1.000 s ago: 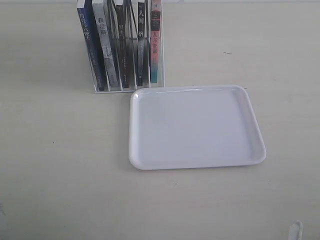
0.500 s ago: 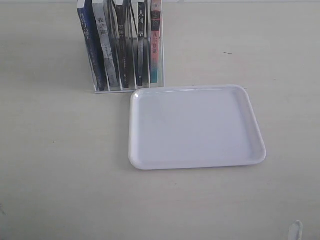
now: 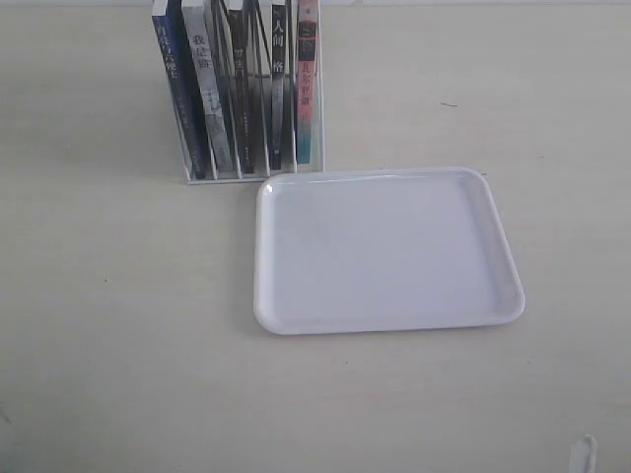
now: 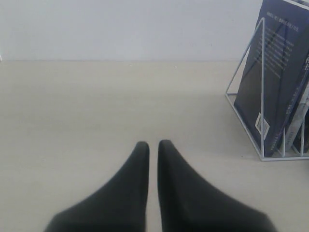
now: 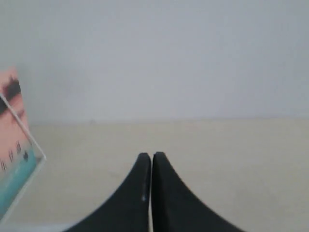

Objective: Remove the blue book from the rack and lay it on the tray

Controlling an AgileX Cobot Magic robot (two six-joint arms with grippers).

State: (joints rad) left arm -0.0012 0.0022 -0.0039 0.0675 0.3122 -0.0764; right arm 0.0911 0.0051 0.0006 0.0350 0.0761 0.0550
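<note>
Exterior view
- Table (image 3: 99, 325): pale, plain top.
- Rack (image 3: 246, 177): white wire, close to the table's far edge, holding five upright books, one to a slot.
- Blue book (image 3: 168, 89): in the rack's end slot, the one farthest from the tray, with its dark blue spine facing out. It is not on the tray.
- Grey-white book (image 3: 204, 94): in the next slot, leaning a little.
- Two dark-spined books in the middle slots.
- Pink-and-teal book (image 3: 308, 94): in the end slot nearest the tray.
- Tray (image 3: 385, 251): white with a low rim, lying flat mid-table with nothing on it. One far corner sits just beside the rack's base; I cannot tell whether they touch.

Left wrist view
- My left tool (image 4: 153, 145): two black fingers drawn together with only a thin slit between the tips. It grips nothing and hangs over bare table.
- Rack (image 4: 263, 96): ahead and off to one side, well clear of the tips.
- Blue book (image 4: 270, 72): its purplish-blue face fills the outer slot, with a small white label low on it.

Right wrist view
- My right tool (image 5: 151, 155): fingers pressed fully together, holding nothing, above bare table.
- Pink-and-teal book (image 5: 12, 145): cut off by the picture's border, behind a white wire of the rack (image 5: 29, 137).
- Blank pale wall beyond the table's far edge.
</note>
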